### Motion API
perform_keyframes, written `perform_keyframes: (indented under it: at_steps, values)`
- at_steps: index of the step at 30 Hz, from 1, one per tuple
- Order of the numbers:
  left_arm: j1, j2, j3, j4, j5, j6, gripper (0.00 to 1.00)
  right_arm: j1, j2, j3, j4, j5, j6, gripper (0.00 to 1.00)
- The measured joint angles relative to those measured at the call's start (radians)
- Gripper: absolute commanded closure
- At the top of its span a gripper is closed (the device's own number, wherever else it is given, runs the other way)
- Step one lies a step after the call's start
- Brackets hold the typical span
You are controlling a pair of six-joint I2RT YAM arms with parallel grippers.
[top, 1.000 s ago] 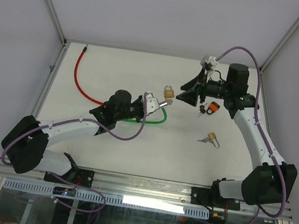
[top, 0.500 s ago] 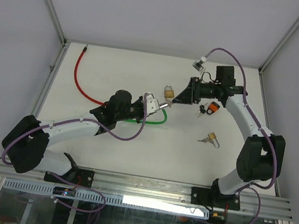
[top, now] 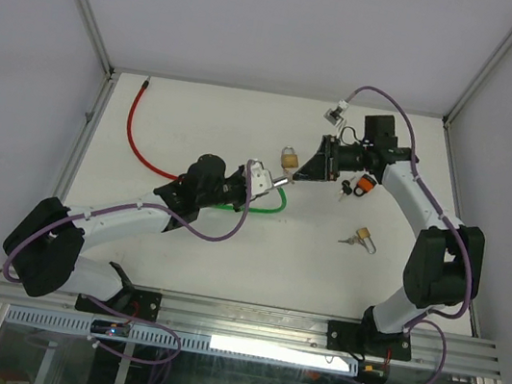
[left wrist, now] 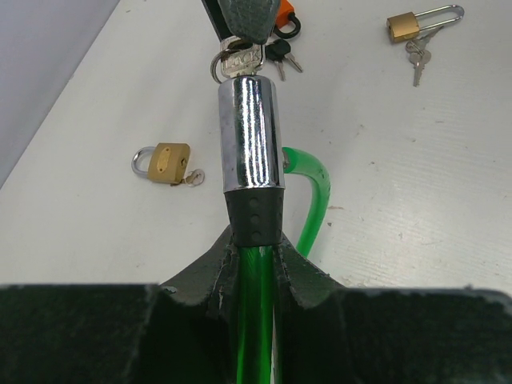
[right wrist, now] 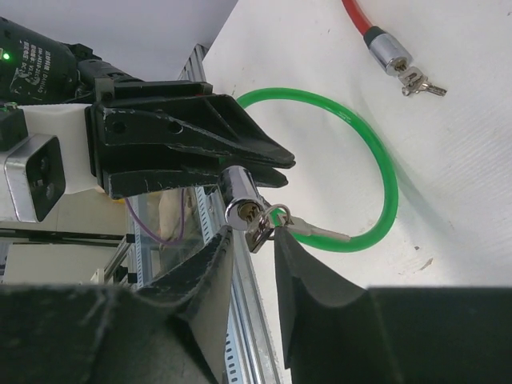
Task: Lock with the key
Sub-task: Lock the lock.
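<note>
My left gripper is shut on the green cable lock just behind its chrome cylinder and holds it above the table; it shows in the left wrist view. The green cable loops down onto the table. A key sits in the cylinder's end, with a ring and a second key hanging from it. My right gripper faces the cylinder. Its jaws stand apart on either side of the key head, with a gap on the left side, as the right wrist view shows.
A small brass padlock lies just beyond the two grippers. An orange padlock with keys lies under the right arm. Another brass padlock with keys lies nearer right. A red cable lock lies at the far left.
My right gripper has moved left and in toward the cylinder's end, and its jaws now straddle the key. The left arm with the green lock has stayed still.
</note>
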Motion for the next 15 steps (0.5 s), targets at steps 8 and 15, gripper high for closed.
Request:
perform_keyframes:
  at_steps: [8, 15]
  values:
    - [0.0, 0.0, 0.0, -0.004, 0.008, 0.0, 1.0, 0.013, 0.017, 0.0, -0.009, 0.0, -0.008, 0.97]
    - [0.0, 0.0, 0.0, -0.015, 0.015, 0.0, 1.0, 0.013, 0.021, 0.005, -0.039, 0.0, -0.044, 1.0]
